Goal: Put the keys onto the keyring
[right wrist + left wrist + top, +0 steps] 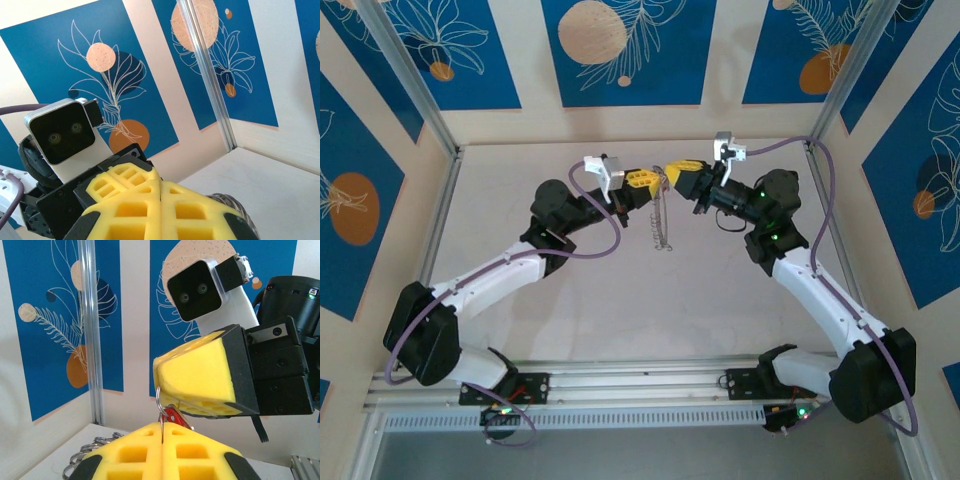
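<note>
The two grippers meet tip to tip above the far middle of the table. My left gripper (652, 182) (162, 436) is shut, and a thin metal edge is pinched in the seam of its yellow pads. The key's red head (172, 416) sits just above that seam. My right gripper (673, 174) (160, 189) is shut too, its pads (200, 377) right over the key. A silvery wire loop (158, 396) runs from under them down to the red head. The keyring chain (663, 222) hangs below the meeting point to the table. Its links also show as the chain (92, 449) and the chain (231, 202).
Aluminium posts (405, 75) and patterned blue walls close in the table (650, 310) on three sides. Each arm's white wrist camera (200, 287) (60, 135) faces the other at close range. An aluminium rail (650, 385) with both arm bases runs along the near edge.
</note>
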Tool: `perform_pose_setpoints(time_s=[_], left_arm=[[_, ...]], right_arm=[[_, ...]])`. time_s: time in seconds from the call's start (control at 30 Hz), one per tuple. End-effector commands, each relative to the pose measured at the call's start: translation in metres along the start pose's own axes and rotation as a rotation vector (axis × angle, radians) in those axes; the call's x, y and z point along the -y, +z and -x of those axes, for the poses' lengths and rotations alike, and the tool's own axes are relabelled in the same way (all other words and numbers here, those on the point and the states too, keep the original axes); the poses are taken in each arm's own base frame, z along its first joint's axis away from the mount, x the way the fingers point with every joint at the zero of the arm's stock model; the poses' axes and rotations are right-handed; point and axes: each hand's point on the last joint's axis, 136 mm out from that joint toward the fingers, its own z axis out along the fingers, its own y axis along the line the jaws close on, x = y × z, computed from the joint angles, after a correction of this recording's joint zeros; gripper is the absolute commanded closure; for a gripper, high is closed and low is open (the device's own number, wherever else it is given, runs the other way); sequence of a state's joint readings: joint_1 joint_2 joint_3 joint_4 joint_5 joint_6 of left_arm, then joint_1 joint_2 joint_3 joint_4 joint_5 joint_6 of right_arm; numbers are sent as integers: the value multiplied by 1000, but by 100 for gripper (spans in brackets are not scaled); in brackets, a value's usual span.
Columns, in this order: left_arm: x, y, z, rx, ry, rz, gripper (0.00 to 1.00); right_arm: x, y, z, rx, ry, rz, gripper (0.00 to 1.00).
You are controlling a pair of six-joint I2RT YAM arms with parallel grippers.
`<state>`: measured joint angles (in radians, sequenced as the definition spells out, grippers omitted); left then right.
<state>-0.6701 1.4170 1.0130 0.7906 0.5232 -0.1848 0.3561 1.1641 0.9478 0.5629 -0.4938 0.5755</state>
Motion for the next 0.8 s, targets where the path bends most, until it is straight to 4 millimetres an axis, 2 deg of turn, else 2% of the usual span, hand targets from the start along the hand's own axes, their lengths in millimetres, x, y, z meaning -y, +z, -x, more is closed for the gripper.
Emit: perform_pose_setpoints(time_s=[0.0, 0.17, 0.33, 0.6, 0.77], left_arm=[[15, 5, 36, 93, 56, -52, 100], [16, 5, 39, 104, 57, -53, 100], [15, 5, 38, 101, 58, -52, 100], [12, 7, 33, 91, 56, -42, 100], [13, 8, 32, 89, 55, -48, 100]], right_arm=[[10, -4, 0, 16, -2, -37, 100], [19, -11, -5, 15, 21, -63, 100], [17, -12, -6, 15, 26, -58, 100], [-2, -22, 11, 54, -13, -40, 100], [-14, -18, 18, 59, -26, -1, 100]])
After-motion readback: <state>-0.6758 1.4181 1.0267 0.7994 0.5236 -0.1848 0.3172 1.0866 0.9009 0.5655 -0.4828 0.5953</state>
